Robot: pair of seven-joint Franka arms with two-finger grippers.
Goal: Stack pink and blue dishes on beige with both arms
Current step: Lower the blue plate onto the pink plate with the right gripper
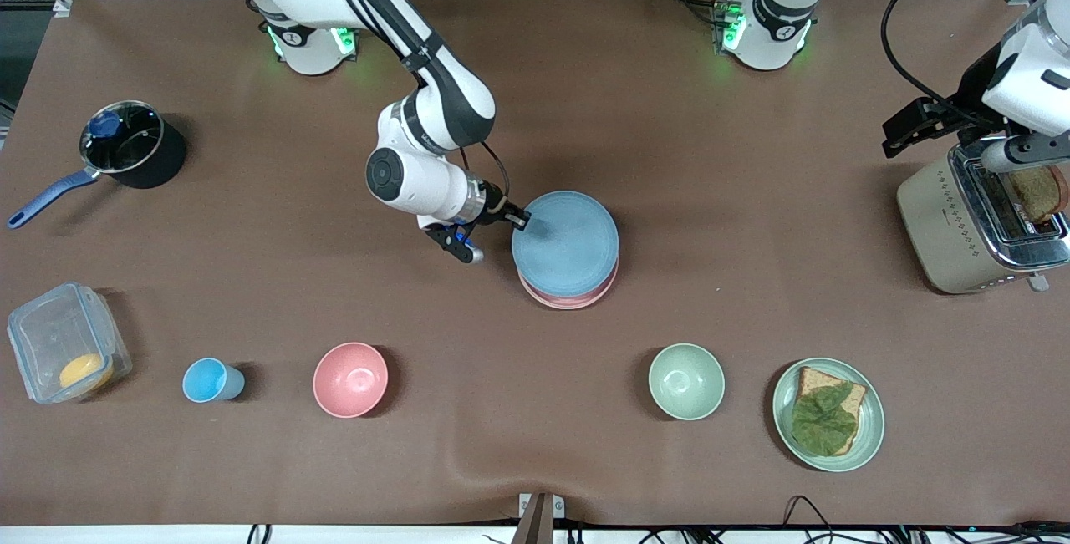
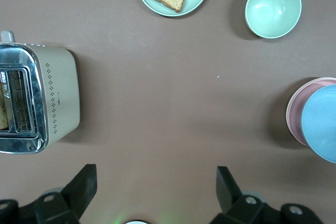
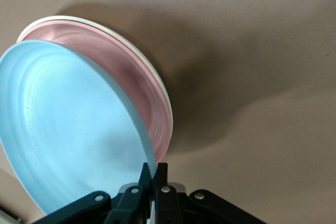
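Observation:
My right gripper (image 1: 520, 220) (image 3: 156, 169) is shut on the rim of the light blue plate (image 1: 565, 243) (image 3: 68, 129). The plate is tilted over the pale pink plate (image 1: 570, 300) (image 3: 131, 77), shifted a little toward the robots' bases. Under the pink plate, the beige plate (image 3: 160, 85) shows only as a thin cream rim. This stack sits mid-table. My left gripper (image 1: 911, 128) (image 2: 156, 170) waits open and holds nothing, high over the table beside the toaster. The left wrist view shows the edges of the blue plate (image 2: 323, 124) and the pink plate (image 2: 295, 114).
Toaster (image 1: 978, 222) with bread at the left arm's end. Nearer the front camera: green plate (image 1: 869, 435) with bread and lettuce, green bowl (image 1: 686, 381), pink bowl (image 1: 350, 378), blue cup (image 1: 209, 380), clear container (image 1: 58, 339). Black pot (image 1: 134, 147) at the right arm's end.

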